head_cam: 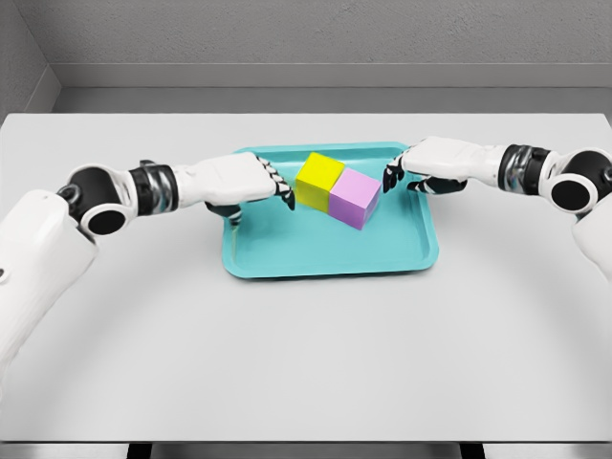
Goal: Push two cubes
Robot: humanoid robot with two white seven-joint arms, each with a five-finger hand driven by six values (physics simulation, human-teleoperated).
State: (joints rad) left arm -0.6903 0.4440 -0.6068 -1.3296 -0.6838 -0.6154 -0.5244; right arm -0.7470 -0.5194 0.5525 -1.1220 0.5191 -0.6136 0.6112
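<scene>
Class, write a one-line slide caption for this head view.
Both hands, left and right, flank touching yellow cube and pink cube.

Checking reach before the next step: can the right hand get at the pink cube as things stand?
Probably yes. The right hand sits just right of the pink cube over the teal tray, with nothing between them; the yellow cube is on the pink cube's far side.
</scene>
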